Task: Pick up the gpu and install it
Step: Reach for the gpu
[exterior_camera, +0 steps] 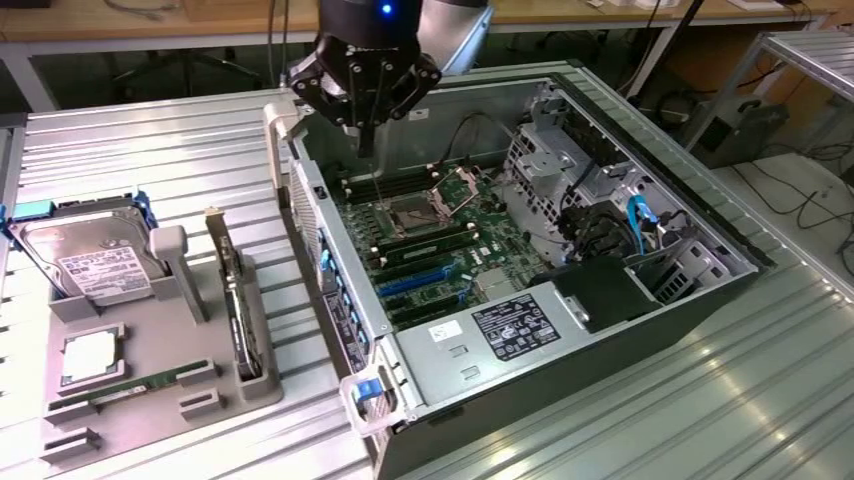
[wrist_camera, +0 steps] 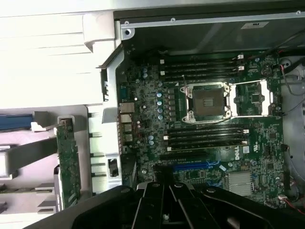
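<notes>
The gpu (exterior_camera: 238,300) stands on its edge in a slot of the grey holder (exterior_camera: 160,400), at the exterior view's left of the open computer case (exterior_camera: 441,420). In the wrist view the gpu (wrist_camera: 68,162) shows as a thin green board edge beside the case wall. My gripper (exterior_camera: 366,148) hangs above the far corner of the case, over the motherboard (exterior_camera: 441,245), well away from the gpu. Its fingers come together in a narrow tip with nothing between them. The black gripper (wrist_camera: 167,191) body looks down over the memory slots (wrist_camera: 195,167).
A silver hard drive (exterior_camera: 87,265), a processor chip (exterior_camera: 91,355) and a green memory stick (exterior_camera: 120,385) also sit in the holder. The case holds an empty processor socket (wrist_camera: 207,101), drive cages (exterior_camera: 574,150) and a power supply (exterior_camera: 514,325). The ribbed metal table (exterior_camera: 694,400) surrounds everything.
</notes>
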Controlling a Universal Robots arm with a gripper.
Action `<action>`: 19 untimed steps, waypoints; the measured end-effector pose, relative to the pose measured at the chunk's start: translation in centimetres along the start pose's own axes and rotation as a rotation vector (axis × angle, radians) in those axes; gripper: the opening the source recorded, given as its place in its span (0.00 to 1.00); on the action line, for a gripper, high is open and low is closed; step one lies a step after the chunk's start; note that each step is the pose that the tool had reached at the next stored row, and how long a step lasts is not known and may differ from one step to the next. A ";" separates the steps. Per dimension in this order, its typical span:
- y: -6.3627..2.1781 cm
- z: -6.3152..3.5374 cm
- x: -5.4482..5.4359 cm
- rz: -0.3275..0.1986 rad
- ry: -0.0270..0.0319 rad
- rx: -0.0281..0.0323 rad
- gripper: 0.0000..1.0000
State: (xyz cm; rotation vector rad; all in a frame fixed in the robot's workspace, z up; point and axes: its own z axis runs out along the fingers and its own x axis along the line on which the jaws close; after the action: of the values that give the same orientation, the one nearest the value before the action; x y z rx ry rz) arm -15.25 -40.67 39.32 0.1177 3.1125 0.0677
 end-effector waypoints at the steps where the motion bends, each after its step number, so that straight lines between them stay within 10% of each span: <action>1: -0.13 -0.02 0.4 0.000 0.0001 0.0001 0.11; 19: -2.52 -0.12 8.6 0.000 0.0001 0.0001 0.11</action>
State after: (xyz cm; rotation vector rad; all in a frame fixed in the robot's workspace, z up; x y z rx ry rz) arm -24.03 -42.53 39.12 0.1179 3.1125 0.0675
